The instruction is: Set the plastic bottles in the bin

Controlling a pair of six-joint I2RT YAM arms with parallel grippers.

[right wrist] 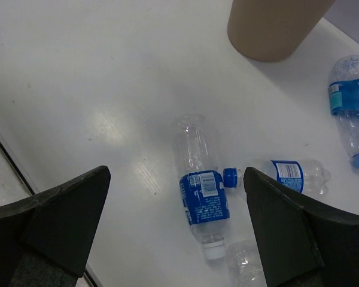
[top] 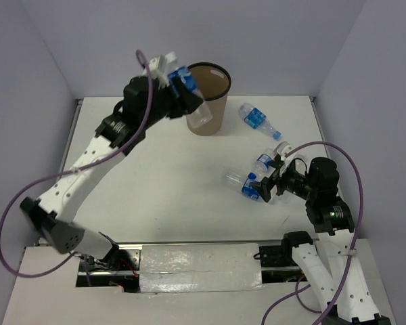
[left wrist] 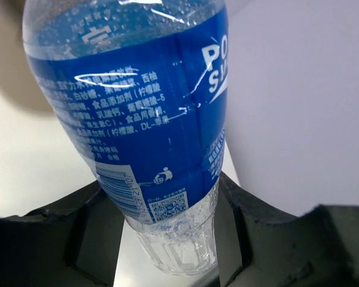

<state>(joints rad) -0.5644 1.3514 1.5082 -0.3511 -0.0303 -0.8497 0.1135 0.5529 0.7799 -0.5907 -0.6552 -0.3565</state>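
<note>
My left gripper point(top: 183, 84) is raised beside the left rim of the tan bin point(top: 213, 81) and is shut on a blue-labelled plastic bottle point(top: 197, 110), which hangs tilted against the bin's outer side. In the left wrist view that bottle point(left wrist: 143, 119) fills the frame between the pads of the gripper point(left wrist: 167, 224), with the bin point(left wrist: 6, 66) blurred behind it. My right gripper point(top: 271, 181) hovers open over two bottles lying on the table. One has a white cap point(right wrist: 204, 200), the other a blue cap point(right wrist: 290, 174). A third bottle point(right wrist: 353, 104) lies farther off, near the bin point(right wrist: 269, 27).
The white table point(top: 155, 176) is boxed in by pale walls on three sides. A bit of clear plastic point(right wrist: 245, 263) shows at the bottom of the right wrist view, partly cut off. The third bottle point(top: 257, 118) lies right of the bin.
</note>
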